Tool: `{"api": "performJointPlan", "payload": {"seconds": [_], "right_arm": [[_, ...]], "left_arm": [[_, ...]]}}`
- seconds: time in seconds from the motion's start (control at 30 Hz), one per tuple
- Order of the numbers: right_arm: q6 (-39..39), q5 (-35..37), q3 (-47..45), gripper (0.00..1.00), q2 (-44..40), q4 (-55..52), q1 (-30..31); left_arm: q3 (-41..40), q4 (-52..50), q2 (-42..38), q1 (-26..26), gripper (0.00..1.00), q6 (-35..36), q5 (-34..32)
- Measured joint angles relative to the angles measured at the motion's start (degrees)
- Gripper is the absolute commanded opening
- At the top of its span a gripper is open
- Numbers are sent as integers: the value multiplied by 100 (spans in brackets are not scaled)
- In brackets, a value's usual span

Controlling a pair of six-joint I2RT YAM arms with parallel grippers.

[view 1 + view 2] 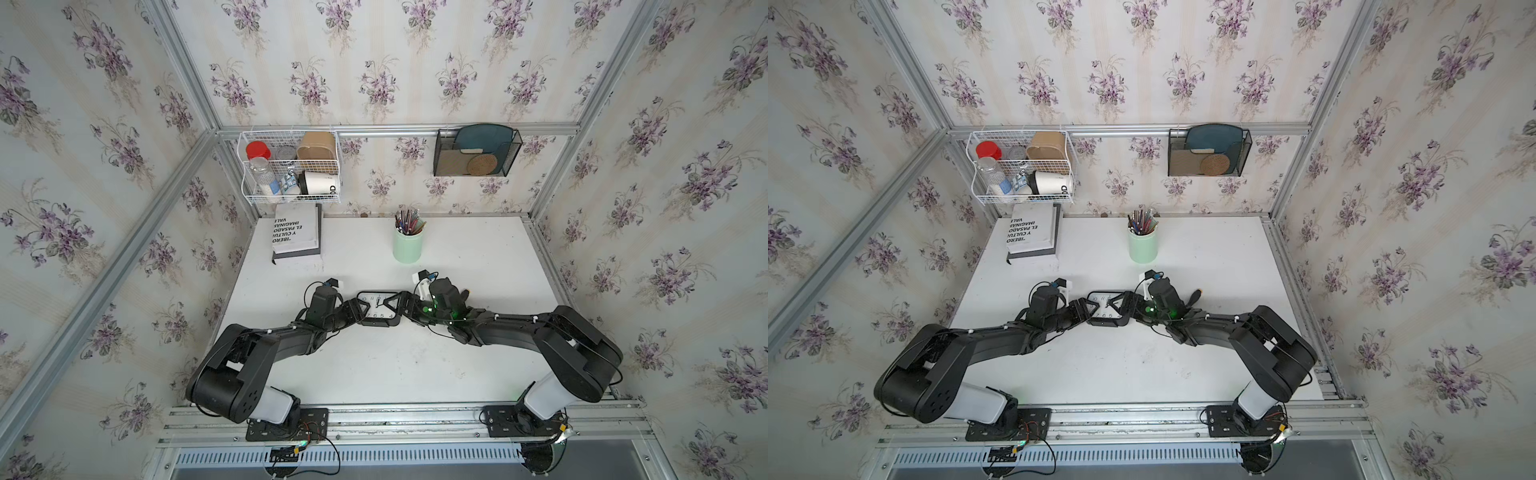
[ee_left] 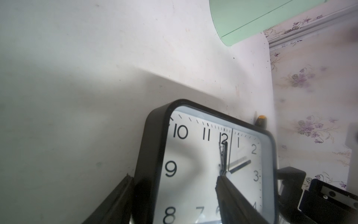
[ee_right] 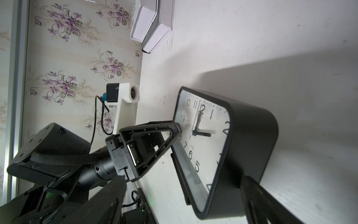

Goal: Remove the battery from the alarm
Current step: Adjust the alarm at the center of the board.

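Note:
The alarm [image 1: 378,309] [image 1: 1106,309] lies on its back mid-table, white face up. My left gripper [image 1: 365,309] [image 2: 174,177] is open around its left edge. One finger [image 2: 232,201] lies on the face and the other finger [image 2: 118,195] sits beside the left side. In the right wrist view that left finger [image 3: 174,130] touches the face near the 9. My right gripper [image 1: 392,307] [image 3: 182,179] stands open around the alarm's [image 3: 251,135] right edge. One of its fingers [image 3: 259,201] is beside the black right side, while the other finger [image 3: 108,201] is well clear of the face. The battery is hidden.
A black-handled, orange-tipped screwdriver [image 1: 465,293] [image 2: 260,120] lies just behind the right wrist. A green pencil cup [image 1: 408,245] stands behind the alarm, and stacked books [image 1: 296,237] lie at the back left. A white wire basket [image 1: 291,166] and a black mesh holder [image 1: 476,151] hang on the rear wall.

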Motion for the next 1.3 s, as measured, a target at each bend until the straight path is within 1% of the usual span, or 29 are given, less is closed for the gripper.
{"api": "performJointPlan", "payload": {"seconds": [0.2,0.3,0.37,0.5,0.63,0.7,0.8,0.9,1.03,1.17,1.3], "right_arm": [[170,96,-120,97,170,-151,-20],[153,94,-118,98,173,-293,-20],[48,96,-48,99,157,-496,-20],[-472,118,92,100,-66,-975,-13],[-1331,221,345,100,-289,-1639,-13],[-1886,420,501,100,-361,-2055,-15],[-2914,673,717,100,-455,-2645,-17],[-3974,1080,935,100,-476,-3180,-11],[-5289,1508,1036,100,-398,-3650,-7],[-6376,1637,1126,100,-264,-3886,24],[-7145,1617,1084,100,-245,-3932,24]], "left_arm": [[22,-232,-243,-46,65,111,63],[39,-321,-472,-61,67,149,72],[98,-433,-568,-68,67,195,74],[308,-831,-684,-74,67,348,52],[457,-1198,-776,94,67,494,-31],[483,-1388,-898,155,67,557,-83],[474,-1633,-1078,138,67,597,-90],[289,-1751,-1294,-26,67,540,-79],[105,-1884,-1449,-162,67,393,-59],[98,-1902,-1292,-166,66,317,-55],[149,-1720,-1086,-166,63,321,-22]]}}
